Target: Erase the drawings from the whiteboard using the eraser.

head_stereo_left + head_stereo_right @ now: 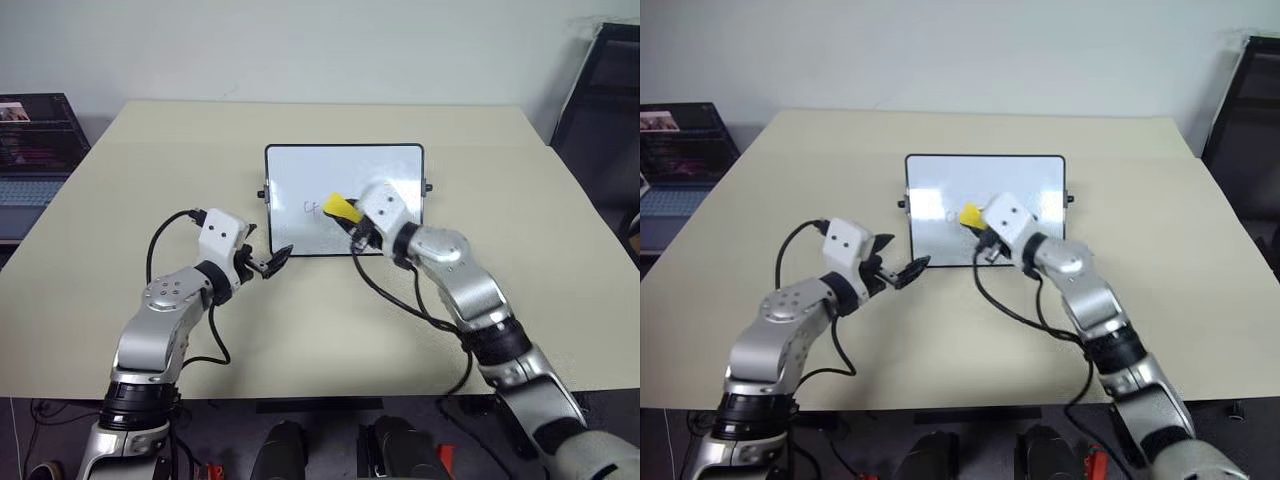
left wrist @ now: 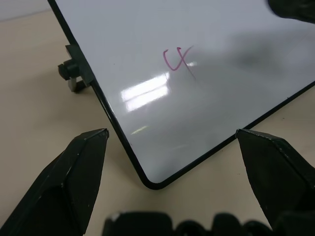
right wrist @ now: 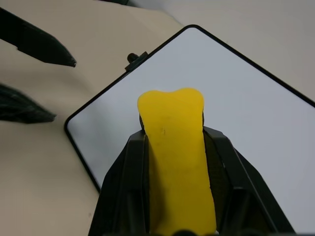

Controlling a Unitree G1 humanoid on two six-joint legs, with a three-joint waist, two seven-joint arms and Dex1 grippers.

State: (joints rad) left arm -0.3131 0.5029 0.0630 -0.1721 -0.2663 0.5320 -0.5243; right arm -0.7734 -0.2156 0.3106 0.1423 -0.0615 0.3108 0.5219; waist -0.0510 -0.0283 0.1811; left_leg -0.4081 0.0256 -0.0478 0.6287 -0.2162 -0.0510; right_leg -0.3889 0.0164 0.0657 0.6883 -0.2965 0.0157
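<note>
Yellow eraser (image 3: 177, 162) hovering in front of the whiteboard (image 1: 300, 170), pinched in the right gripper (image 1: 350, 215).

White and glossy, the board is standing upright in the middle of the beige table (image 1: 120, 200), with the reddish drawings (image 2: 178, 61) sitting near its centre, just beside the eraser's tip. The right gripper's black fingers are squeezing the eraser on both sides. The left gripper (image 1: 275, 260) is resting at the board's near left corner, its fingers (image 2: 78, 172) spread apart and holding nothing.
</note>
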